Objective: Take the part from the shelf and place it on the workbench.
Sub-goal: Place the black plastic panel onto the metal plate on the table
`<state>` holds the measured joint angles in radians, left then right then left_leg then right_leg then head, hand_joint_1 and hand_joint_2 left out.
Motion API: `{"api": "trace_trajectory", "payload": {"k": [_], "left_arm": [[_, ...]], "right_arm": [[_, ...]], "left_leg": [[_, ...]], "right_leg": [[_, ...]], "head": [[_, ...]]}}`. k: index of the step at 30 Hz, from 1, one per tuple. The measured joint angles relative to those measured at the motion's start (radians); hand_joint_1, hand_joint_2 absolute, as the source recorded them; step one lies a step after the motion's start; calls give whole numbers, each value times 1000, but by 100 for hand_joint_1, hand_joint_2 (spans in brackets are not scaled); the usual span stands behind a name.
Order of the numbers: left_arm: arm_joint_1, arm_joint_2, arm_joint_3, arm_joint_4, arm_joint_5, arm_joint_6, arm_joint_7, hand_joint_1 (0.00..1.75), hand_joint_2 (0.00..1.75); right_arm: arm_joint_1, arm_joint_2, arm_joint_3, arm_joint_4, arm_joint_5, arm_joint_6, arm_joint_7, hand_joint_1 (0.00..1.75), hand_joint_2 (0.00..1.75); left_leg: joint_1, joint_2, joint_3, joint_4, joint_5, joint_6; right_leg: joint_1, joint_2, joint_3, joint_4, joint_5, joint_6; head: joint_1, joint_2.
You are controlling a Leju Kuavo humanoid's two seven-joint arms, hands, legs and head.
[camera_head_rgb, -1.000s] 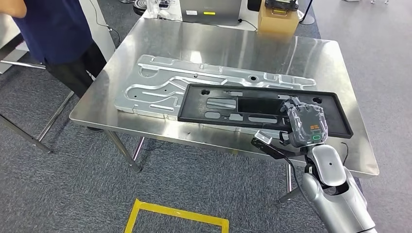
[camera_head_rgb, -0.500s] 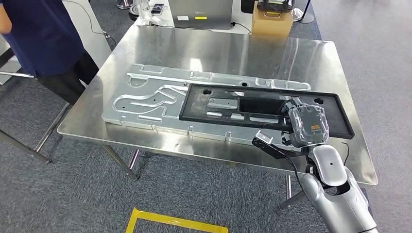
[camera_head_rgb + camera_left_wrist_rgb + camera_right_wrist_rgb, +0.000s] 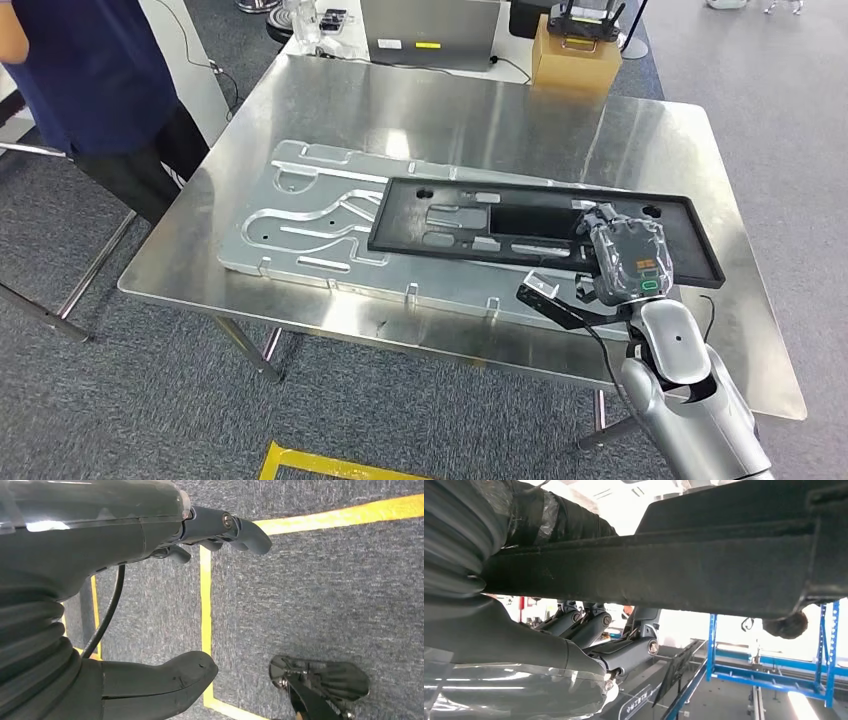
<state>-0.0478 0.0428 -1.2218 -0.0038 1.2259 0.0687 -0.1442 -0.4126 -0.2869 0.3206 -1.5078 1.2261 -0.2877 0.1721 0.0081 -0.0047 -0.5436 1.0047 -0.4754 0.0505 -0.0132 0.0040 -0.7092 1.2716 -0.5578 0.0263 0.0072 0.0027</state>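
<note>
Right hand grasping black part above workbench — best lowered flat before letting go — left hand released.

A factory-style workshop: a steel worktop on grey carpet with yellow floor tape, blue racking, and a stamped metal panel.
</note>
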Motion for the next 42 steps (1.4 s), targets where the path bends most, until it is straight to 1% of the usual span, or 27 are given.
{"api": "trace_trajectory", "payload": {"k": [1, 2, 3, 4, 6, 7, 8, 9, 10, 12, 13, 14, 15, 16, 17, 18, 19, 20, 21, 23, 24, 25, 31, 35, 37, 41, 42], "left_arm": [[1, 0, -1, 0, 0, 0, 0, 0, 175], [1, -1, -2, 0, 0, 0, 0, 0, 175], [1, -1, -3, 0, 0, 0, 0, 0, 175], [0, -2, -4, 0, 1, 0, 0, 0, 175], [-3, -3, -6, 0, 2, 1, 0, 0, 175], [-4, -2, -8, 0, 3, 1, 1, 0, 175], [-4, -2, -10, 0, 3, 1, 2, 0, 175], [-5, -2, -11, 0, 3, 1, 2, 0, 175], [-7, -2, -12, 0, 3, 1, 3, 0, 175], [-8, -2, -13, 0, 3, 1, 4, 0, 175], [-8, -2, -13, 0, 3, 1, 5, 0, 175], [-6, -2, -15, 0, 3, 1, 7, 0, 175], [-5, -2, -17, 0, 3, 1, 10, 0, 175], [-5, -2, -20, 0, 5, 0, 12, 0, 175], [-5, -2, -22, 0, 7, -3, 15, 0, 175], [-6, -3, -25, 0, 11, -8, 15, 0, 175], [-7, -4, -26, 0, 17, -17, 13, 0, 175], [-7, -6, -27, 0, 25, -27, 9, 0, 175], [-7, -9, -28, 0, 32, -36, 2, 0, 175], [-5, -16, -28, 0, 41, -44, -9, 0, 175], [-5, -19, -28, 0, 45, -44, -11, 0, 175], [-6, -22, -28, 0, 48, -43, -12, 0, 175], [-6, -28, -28, 0, 72, -36, 9, 0, 175], [-6, -31, -29, 0, 73, -34, 19, 0, 175], [-6, -31, -29, 0, 73, -34, 20, 0, 175], [-6, -31, -29, 0, 73, -34, 21, 0, 0], [-6, -32, -29, 0, 73, -33, 21, 0, 0]], "right_arm": [[1, 0, 0, 2, 0, 0, 0, 175, 175], [0, 0, -1, 3, 0, 0, 0, 175, 175], [-1, 0, -2, 4, 0, 0, 0, 175, 175], [-3, 0, -2, 6, -1, 1, 1, 175, 175], [-8, 0, -2, 12, -1, 3, 2, 175, 175], [-10, 2, -2, 16, -2, 5, 3, 175, 175], [-13, 4, -2, 21, -2, 7, 4, 175, 175], [-19, 7, -2, 26, -2, 10, 4, 175, 175], [-24, 10, -2, 31, -2, 12, 5, 175, 175], [-32, 16, -1, 41, -1, 17, 5, 175, 175], [-34, 21, 0, 48, -1, 19, 5, 175, 175], [-37, 27, 2, 57, -1, 22, 6, 175, 175], [-41, 36, 3, 70, -1, 24, 7, 175, 175], [-47, 45, 5, 85, 0, 25, 10, 175, 175], [-54, 56, 8, 103, 0, 25, 13, 175, 175], [-63, 68, 10, 126, -1, 21, 16, 175, 175], [-72, 80, 12, 151, -6, 15, 18, 175, 175], [-79, 90, 14, 177, -12, 7, 17, 175, 175], [-84, 99, 15, 203, -20, -2, 16, 175, 175], [-87, 114, 18, 245, -32, -18, 9, 87, 87], [-88, 120, 20, 263, -35, -24, 6, 44, 44], [-89, 127, 21, 279, -39, -29, 5, 0, 0], [-95, 160, 24, 347, -51, -33, 1, 0, 0], [-94, 177, 31, 370, -51, -31, -1, 0, 0], [-94, 183, 32, 377, -51, -30, -1, 0, 0], [-94, 190, 34, 390, -51, -29, -1, 0, 0], [-94, 191, 34, 392, -50, -29, -1, 0, 0]], "left_leg": [[0, 0, 11, 0, -8, -2], [-1, -1, 22, -1, -15, -4], [-1, -1, 30, -1, -22, -8], [-2, -1, 34, -2, -28, -13], [-4, -1, 39, 1, -33, -26], [-5, 0, 39, 7, -35, -31], [-5, 0, 35, 25, -36, -35], [-5, 0, 18, 60, -44, -40], [-3, 0, -11, 113, -60, -44], [1, 0, -92, 238, -110, -53], [2, 0, -125, 279, -128, -55], [3, 0, -145, 289, -126, -57], [4, 0, -148, 263, -100, -58], [5, 1, -135, 206, -54, -59], [6, 1, -114, 137, -5, -59], [4, 2, -99, 78, 23, -57], [2, 2, -87, 40, 41, -52], [0, 2, -84, 23, 46, -46], [0, 2, -85, 21, 46, -43], [1, 0, -84, 19, 60, -40], [1, -2, -84, 18, 61, -41], [0, -3, -84, 18, 60, -39], [-2, -4, -83, 18, 53, -29], [-4, -4, -82, 18, 53, -27], [-5, -4, -82, 18, 53, -26], [-5, -3, -81, 18, 53, -27], [-4, -3, -81, 18, 53, -27]], "right_leg": [[1, 0, 17, -63, 51, -4], [3, -2, 40, -130, 96, -10], [8, -3, 59, -186, 121, -17], [12, -4, 70, -223, 134, -24], [17, -3, 74, -243, 129, -36], [14, -2, 81, -250, 135, -41], [11, -1, 90, -254, 134, -46], [7, -2, 98, -258, 132, -51], [6, -2, 106, -261, 129, -55], [7, -3, 114, -261, 120, -61], [7, -3, 118, -260, 116, -62], [7, -2, 123, -259, 110, -62], [7, -1, 129, -257, 105, -61], [6, 1, 136, -254, 98, -59], [6, 1, 142, -252, 91, -56], [7, 2, 145, -249, 86, -52], [8, 3, 145, -247, 81, -47], [9, 3, 144, -246, 78, -42], [12, 3, 143, -244, 77, -39], [14, 1, 143, -244, 75, -43], [14, -1, 144, -246, 75, -46], [14, -2, 146, -249, 76, -48], [13, -3, 151, -259, 74, -46], [10, -4, 151, -260, 75, -33], [10, -4, 152, -260, 75, -30], [10, -4, 152, -259, 74, -27], [10, -4, 152, -259, 74, -27]], "head": [[0, 0], [0, 0], [0, 0], [0, 0], [0, 0], [0, 0], [0, 0], [0, 0], [0, 0], [0, 0], [0, 0], [0, 0], [0, 0], [0, 0], [0, 0], [0, 0], [0, 0], [0, 0], [0, 0], [0, 0], [0, 0], [0, 0], [0, 0], [0, 0], [0, 0], [0, 0], [0, 0]]}}
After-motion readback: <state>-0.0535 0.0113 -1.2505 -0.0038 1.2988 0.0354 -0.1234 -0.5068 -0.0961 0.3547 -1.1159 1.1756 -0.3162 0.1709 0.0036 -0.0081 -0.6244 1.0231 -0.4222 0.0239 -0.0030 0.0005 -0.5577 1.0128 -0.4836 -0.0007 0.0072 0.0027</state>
